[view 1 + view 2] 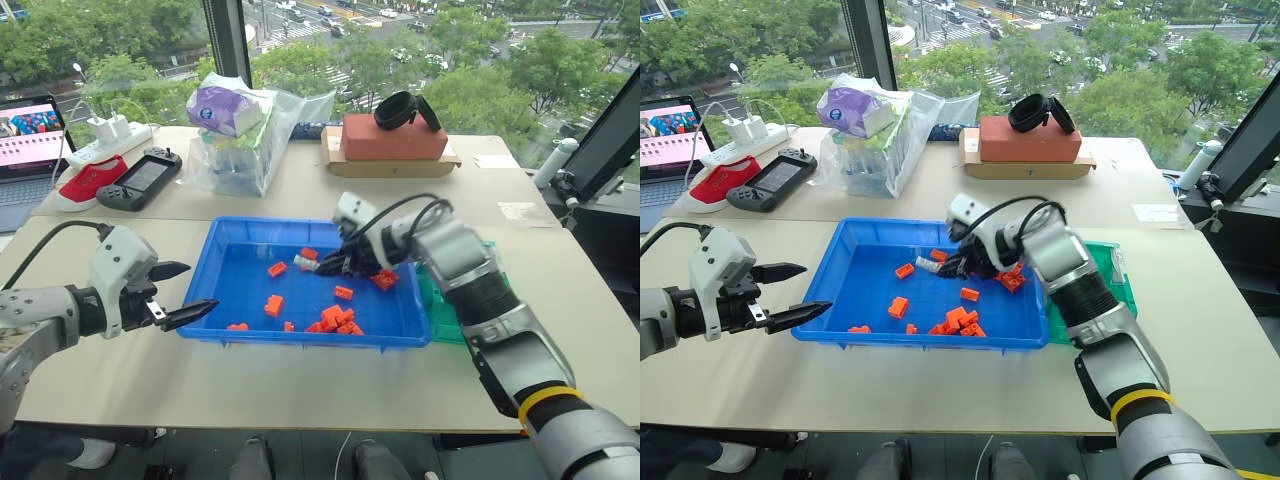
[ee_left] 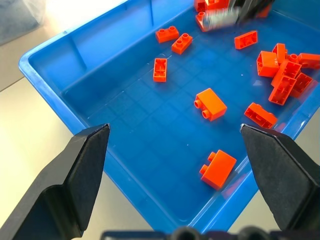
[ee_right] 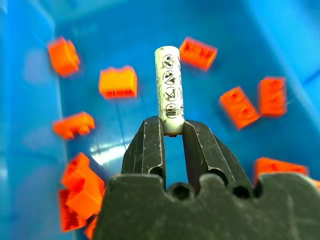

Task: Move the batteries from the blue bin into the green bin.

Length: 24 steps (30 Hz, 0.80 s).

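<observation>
Battery (image 3: 169, 90) pinched in right hand (image 3: 170, 131), lower end hidden; left hand (image 1: 180, 290) wide.

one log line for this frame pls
right claw: shut on battery, above blue bin | left claw: open, empty, beside bin | green bin: not reached

Bright daylight, sharp head views, partial blur in the wrist views.

Light enters through the windows (image 1: 420, 60) behind the far edge of the table (image 1: 300, 385); the table top is evenly lit with only soft shadows. In the right wrist view the battery (image 3: 169, 90) is sharp, while the orange blocks (image 3: 118, 81) and the blue bin (image 3: 280, 30) behind it are out of focus, with a pale glare patch on the bin floor. In the left wrist view the far end of the bin is motion-smeared.
</observation>
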Each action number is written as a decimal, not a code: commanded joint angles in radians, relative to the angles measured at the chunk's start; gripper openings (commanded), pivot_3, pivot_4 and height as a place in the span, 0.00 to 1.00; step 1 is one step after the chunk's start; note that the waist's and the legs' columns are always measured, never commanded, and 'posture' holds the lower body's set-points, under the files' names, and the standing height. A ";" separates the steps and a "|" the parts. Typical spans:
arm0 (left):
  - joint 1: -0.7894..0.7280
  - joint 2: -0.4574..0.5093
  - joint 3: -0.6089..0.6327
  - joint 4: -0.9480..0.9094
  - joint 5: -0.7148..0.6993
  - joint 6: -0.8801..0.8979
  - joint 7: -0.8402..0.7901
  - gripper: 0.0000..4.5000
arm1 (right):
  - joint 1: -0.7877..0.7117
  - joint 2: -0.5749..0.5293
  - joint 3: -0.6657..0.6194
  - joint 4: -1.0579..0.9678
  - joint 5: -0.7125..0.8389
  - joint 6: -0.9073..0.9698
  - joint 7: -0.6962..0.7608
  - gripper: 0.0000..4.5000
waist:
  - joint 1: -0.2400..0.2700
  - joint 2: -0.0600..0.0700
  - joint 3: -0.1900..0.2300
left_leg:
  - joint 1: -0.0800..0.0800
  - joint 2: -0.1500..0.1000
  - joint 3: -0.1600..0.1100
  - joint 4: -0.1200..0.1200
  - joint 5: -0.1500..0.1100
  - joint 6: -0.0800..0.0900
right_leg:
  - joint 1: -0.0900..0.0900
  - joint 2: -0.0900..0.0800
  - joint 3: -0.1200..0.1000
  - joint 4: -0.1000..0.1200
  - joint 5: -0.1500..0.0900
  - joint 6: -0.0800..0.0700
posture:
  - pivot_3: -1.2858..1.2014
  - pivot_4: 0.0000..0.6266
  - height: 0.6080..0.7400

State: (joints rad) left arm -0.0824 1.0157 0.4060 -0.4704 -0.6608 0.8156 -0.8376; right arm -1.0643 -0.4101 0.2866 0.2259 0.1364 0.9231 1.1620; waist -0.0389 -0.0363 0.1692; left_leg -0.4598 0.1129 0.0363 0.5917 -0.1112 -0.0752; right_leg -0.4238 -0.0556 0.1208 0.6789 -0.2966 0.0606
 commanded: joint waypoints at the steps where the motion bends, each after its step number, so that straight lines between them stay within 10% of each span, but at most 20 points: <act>1: -0.026 -0.003 -0.007 -0.005 0.008 -0.025 0.005 1.00 | -0.031 -0.047 -0.076 -0.046 0.068 0.039 0.010 0.05 | -0.001 0.000 0.000 | 0.000 0.000 0.000 0.000 0.000 0.000 | 0.000 0.000 0.000 0.000 0.000 0.000 | 0.52 0.24 0.96; 13: -0.072 -0.023 -0.044 0.032 0.008 -0.042 -0.007 1.00 | -0.050 -0.540 -0.089 0.239 -0.085 -0.215 0.062 0.05 | 0.023 0.000 0.001 | -0.001 0.000 0.001 -0.002 -0.001 0.001 | 0.000 -0.001 0.000 -0.006 0.000 0.000 | 0.52 0.24 0.96; 24: -0.152 -0.030 -0.126 0.097 0.031 -0.074 -0.034 1.00 | 0.144 -0.628 -0.096 0.055 -0.076 -0.112 0.113 0.05 | -0.001 0.001 0.001 | 0.000 0.000 0.000 0.000 -0.001 0.001 | 0.001 0.000 0.001 -0.004 -0.001 0.000 | 0.52 0.24 0.96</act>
State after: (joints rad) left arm -0.2175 0.9806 0.2741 -0.3716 -0.6350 0.7667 -0.8610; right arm -0.9178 -1.0081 0.2132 0.3377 0.0604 0.7821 1.2828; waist -0.0404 -0.0354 0.1703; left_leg -0.4602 0.1126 0.0366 0.5917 -0.1124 -0.0742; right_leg -0.4230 -0.0560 0.1218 0.6747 -0.2975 0.0607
